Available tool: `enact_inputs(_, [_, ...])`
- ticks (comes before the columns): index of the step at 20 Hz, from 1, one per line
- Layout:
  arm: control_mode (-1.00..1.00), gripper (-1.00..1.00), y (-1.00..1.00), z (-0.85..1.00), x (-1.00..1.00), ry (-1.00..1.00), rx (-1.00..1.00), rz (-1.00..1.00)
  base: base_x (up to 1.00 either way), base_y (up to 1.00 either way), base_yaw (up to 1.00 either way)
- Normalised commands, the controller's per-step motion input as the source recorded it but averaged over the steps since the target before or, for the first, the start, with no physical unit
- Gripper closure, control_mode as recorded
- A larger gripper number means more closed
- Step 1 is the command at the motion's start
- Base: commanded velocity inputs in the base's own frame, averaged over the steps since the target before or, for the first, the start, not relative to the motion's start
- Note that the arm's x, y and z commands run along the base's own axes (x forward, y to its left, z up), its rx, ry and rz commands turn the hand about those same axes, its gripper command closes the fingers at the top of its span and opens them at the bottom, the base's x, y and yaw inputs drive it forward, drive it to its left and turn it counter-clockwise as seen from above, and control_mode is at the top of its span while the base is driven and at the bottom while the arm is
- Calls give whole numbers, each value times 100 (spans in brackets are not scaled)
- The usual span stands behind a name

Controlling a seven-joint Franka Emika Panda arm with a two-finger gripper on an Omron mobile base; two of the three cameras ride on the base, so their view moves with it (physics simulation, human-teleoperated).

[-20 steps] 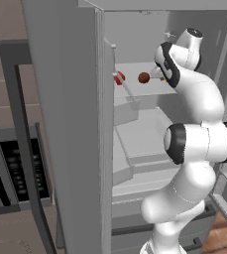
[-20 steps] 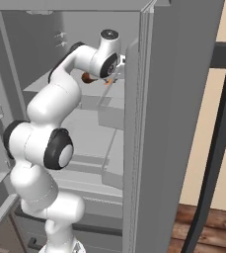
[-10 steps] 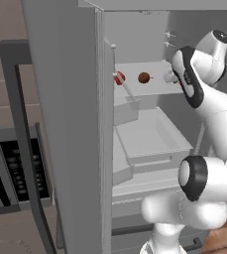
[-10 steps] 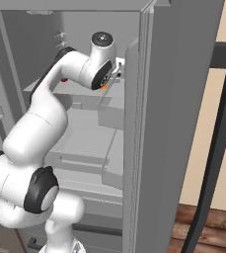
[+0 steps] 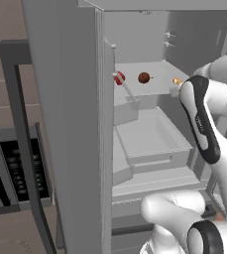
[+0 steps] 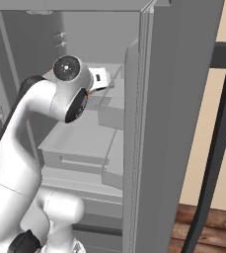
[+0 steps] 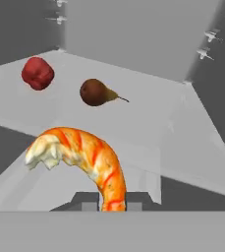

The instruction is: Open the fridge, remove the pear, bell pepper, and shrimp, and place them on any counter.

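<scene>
Since a moment ago the arm has pulled back from the shelf, and its hand now sits lower and nearer the right side of the fridge (image 5: 65,124) in the left base view. That means the first food is coming out. The gripper (image 7: 113,197) is clenched on the tail of the shrimp (image 7: 82,157), and the orange curved body sticks up out of it in the hand view. The shrimp looks lifted off the white shelf (image 7: 148,128), but I cannot be sure of that. Behind it, the pear (image 7: 95,92) lies on the shelf at about 12 o'clock from the shrimp, with its stem pointing to 3 o'clock. The bell pepper (image 7: 37,73) lies at about 10 o'clock, well apart from the pear. In the left base view the red one and the brown one sit side by side on the high shelf, with a small orange bit at 3 o'clock from them, by the arm. I think the next job is to carry the shrimp out to a surface. Two foods are left inside.
</scene>
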Motion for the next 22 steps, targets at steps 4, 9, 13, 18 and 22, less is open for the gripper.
enact_inputs(4, [-100,100,21,54,-100,-11,-8,5,0,0,0])
enact_inputs(9, [-100,100,0,52,-100,-1,-4,4,0,0,0])
enact_inputs(13, [-100,100,5,25,-100,2,-10,4,0,0,0])
enact_inputs(18, [-100,100,28,0,-64,3,-16,3,0,0,0])
enact_inputs(22, [-100,100,15,0,-2,4,-5,0,0,0,0])
